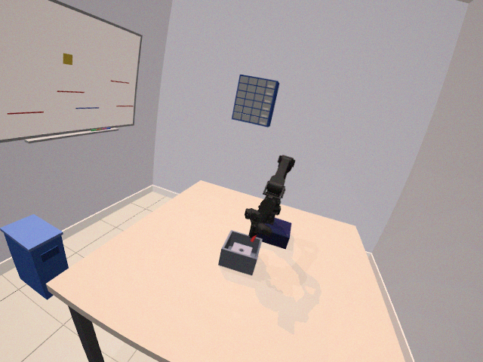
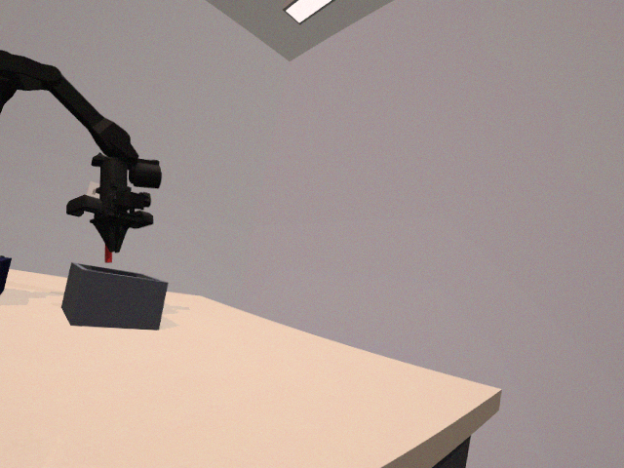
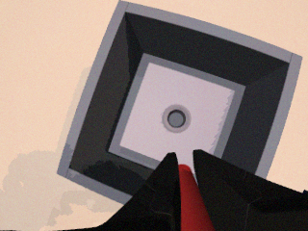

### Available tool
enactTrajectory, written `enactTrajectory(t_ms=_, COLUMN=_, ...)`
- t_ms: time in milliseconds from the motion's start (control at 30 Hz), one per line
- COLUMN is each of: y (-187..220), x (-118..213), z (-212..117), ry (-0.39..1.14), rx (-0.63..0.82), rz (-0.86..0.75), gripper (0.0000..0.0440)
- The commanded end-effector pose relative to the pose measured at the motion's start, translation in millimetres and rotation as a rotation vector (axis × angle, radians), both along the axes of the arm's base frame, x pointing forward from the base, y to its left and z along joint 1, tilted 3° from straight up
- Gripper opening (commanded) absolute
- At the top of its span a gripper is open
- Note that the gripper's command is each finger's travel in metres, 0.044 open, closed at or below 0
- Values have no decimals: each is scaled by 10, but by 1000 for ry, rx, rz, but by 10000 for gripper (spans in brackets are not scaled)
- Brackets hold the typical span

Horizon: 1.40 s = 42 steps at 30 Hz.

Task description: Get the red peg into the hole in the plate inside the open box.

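Observation:
My gripper is shut on the red peg. The peg points down from the fingertips, and its lower end is above the rim of the open box in the exterior view. The dark grey box stands on the table. The pale plate lies at its bottom, with a round hole that shows empty. In the wrist view the peg tip appears below the hole, near the plate's lower edge.
A dark blue block stands on the table beside the box, below the arm. A blue bin stands on the floor at the left. The box walls rise around the plate.

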State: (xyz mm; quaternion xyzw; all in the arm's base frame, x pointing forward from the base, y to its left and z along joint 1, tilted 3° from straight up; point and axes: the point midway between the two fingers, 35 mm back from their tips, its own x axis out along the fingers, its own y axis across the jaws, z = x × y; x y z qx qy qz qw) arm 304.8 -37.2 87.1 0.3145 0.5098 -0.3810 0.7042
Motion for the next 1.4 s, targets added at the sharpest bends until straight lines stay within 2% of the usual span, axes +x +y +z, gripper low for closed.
enactTrajectory(t_ms=0, y=-127, x=90, z=-52, ry=-4, rx=9, rz=-20, gripper=3)
enactTrajectory(t_ms=467, y=-358, x=203, z=-423, ry=41, rx=55, rz=-65, gripper=15)
enactTrajectory(t_ms=533, y=-374, x=205, z=-499, ry=53, rx=58, rz=-61, gripper=45)
enactTrajectory(t_ms=633, y=-398, x=203, z=-593, ry=75, rx=60, rz=-49, gripper=120)
enactTrajectory(t_ms=833, y=-471, x=258, z=-689, ry=116, rx=49, rz=-29, gripper=152)
enactTrajectory(t_ms=967, y=-557, x=384, z=-683, ry=95, rx=42, rz=-25, gripper=251)
enactTrajectory(t_ms=1267, y=-758, x=618, z=-630, ry=59, rx=14, rz=-15, gripper=435)
enactTrajectory(t_ms=1367, y=-853, x=698, z=-585, ry=28, rx=-4, rz=-23, gripper=440)
